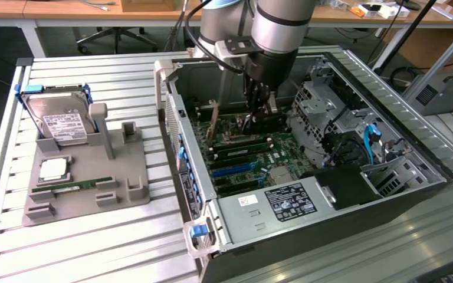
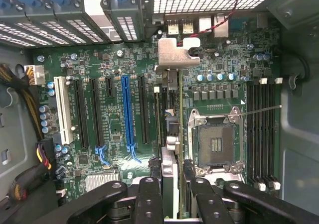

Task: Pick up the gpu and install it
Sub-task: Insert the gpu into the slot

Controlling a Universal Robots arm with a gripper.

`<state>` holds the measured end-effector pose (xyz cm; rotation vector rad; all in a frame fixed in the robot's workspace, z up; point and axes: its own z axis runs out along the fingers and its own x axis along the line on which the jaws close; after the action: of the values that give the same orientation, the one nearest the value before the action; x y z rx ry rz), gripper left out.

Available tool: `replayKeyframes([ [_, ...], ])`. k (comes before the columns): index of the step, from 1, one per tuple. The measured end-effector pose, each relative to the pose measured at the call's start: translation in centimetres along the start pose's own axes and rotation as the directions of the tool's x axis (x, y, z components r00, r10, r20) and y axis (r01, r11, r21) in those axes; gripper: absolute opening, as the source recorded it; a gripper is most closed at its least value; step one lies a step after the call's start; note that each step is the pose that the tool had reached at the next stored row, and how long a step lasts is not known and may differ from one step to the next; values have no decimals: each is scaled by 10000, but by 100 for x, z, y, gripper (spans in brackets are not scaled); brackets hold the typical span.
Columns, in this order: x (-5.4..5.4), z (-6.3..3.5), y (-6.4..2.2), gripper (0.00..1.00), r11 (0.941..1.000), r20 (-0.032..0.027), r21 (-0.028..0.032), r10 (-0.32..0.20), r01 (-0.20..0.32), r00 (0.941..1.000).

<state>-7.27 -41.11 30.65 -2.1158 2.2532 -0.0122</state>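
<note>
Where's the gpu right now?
The gpu is in the gripper, edge-on inside the open computer case, over the motherboard between the blue slot and the CPU socket.

From the exterior view I see the open computer case (image 1: pixel 305 177) lying on the worktop (image 1: pixel 92 247) toward that view's right, with the parts holder (image 1: pixel 92 177) on the same worktop to its left. The hard drive (image 1: pixel 63 127) stands at the holder's far end, and the memory stick (image 1: pixel 73 187) lies nearer me. My claw (image 1: pixel 258 118) reaches down inside the case, and in the wrist view the gpu (image 2: pixel 169 129) stands on edge between its fingers (image 2: pixel 149 199) over the motherboard (image 2: pixel 114 69), beside the CPU socket (image 2: pixel 215 144).
</note>
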Motion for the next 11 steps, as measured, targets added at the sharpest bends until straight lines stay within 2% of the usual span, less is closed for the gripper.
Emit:
replayKeyframes([
  [11,5,25,1,27,10000,-1,0,0,0,10000],
])
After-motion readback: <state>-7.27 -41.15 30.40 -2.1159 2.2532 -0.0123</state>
